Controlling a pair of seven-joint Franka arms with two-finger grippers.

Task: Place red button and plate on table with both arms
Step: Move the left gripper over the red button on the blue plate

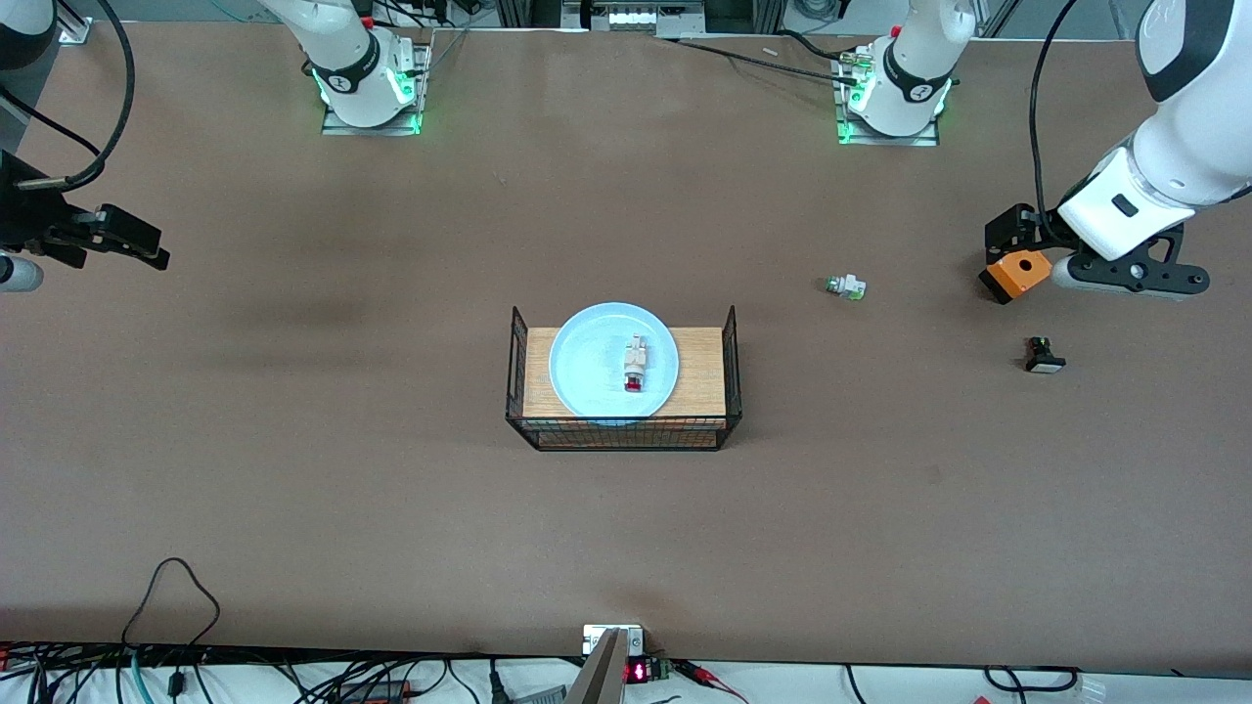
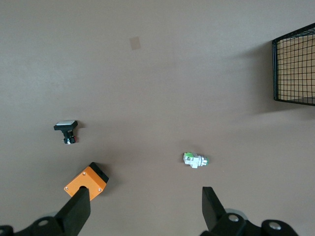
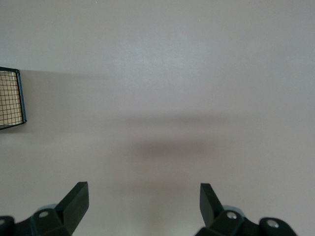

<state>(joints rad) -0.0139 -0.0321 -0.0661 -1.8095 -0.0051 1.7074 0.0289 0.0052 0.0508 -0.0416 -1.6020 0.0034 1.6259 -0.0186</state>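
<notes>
The pale-blue plate (image 1: 587, 362) lies on the wood floor of a small black wire basket (image 1: 626, 430) in the middle of the brown table (image 1: 391, 489). The red button (image 1: 635, 367) lies on the plate, its red cap toward the front camera. My left gripper (image 2: 145, 196) is open and empty. It hangs over the table at the left arm's end (image 1: 1125, 277), beside an orange box (image 1: 1017, 274). My right gripper (image 3: 142, 196) is open and empty over bare table at the right arm's end. In the front view its black fingers and wrist mount (image 1: 117, 238) show.
A green-tipped white part (image 1: 847, 286) lies between the basket and the orange box, also in the left wrist view (image 2: 195, 160). A black part with a white cap (image 1: 1044, 356) lies nearer the front camera than the orange box (image 2: 87, 179). Each wrist view shows a basket corner (image 2: 295, 69) (image 3: 10, 98).
</notes>
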